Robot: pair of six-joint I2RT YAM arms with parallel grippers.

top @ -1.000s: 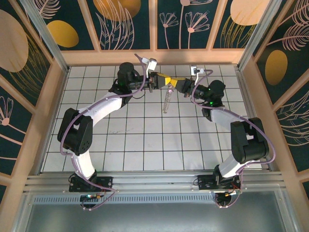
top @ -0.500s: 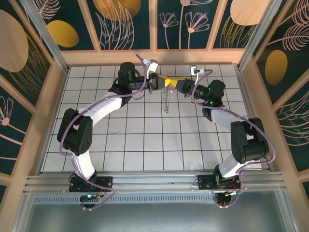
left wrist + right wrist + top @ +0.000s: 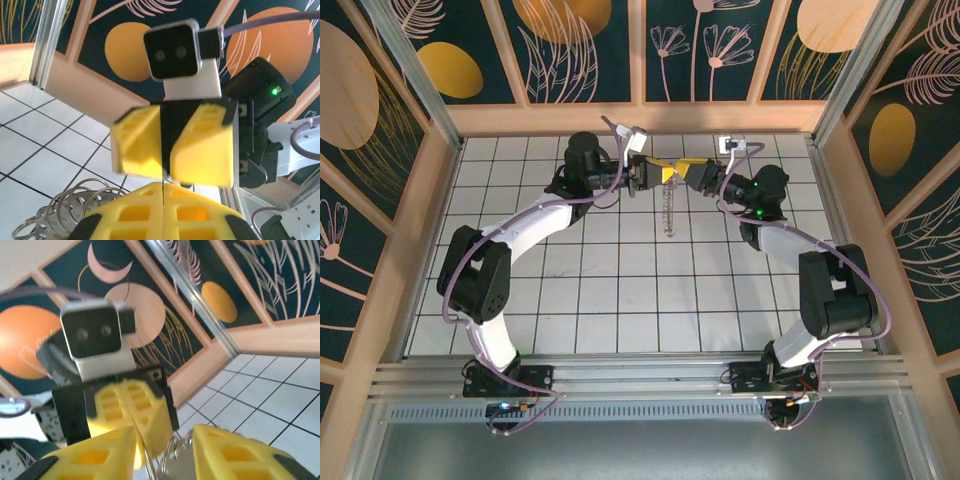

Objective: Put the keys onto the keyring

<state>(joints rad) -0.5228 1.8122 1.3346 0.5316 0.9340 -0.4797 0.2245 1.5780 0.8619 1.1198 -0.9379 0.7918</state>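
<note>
Left pincer (image 3: 164, 200): clamped tight, yellow fingers pressed flat together with no gap. It's raised over the far side of the tiled surface (image 3: 570, 290), pointing straight across at its partner.

Why it's held so: coils of wire spill out just beside its fingers in the left wrist view. My read is that this one is the anchor, carrying the loop in the air so the other arm can work on it.

Keyring (image 3: 668, 212): it trails in a thin pale line from the point where the two pincers meet. Its top end sits right at the fingertips, and the rest dangles free, away from both arms.

Key: too small to pick out for sure. There's a flat greyish bit low among the wire loops in the right wrist view, but I can't say whether that's it.

Right pincer (image 3: 165, 440): partly open, nose to nose with the left one. Its fingers (image 3: 230, 455) are spread, with the ring loops sitting in the gap and nothing squeezed.

Why it's held so: it looks like a release or a re-grip at the loop's top, and the left side takes the weight.

Risk: if the left grip slips, the loop drops to the surface.
</note>
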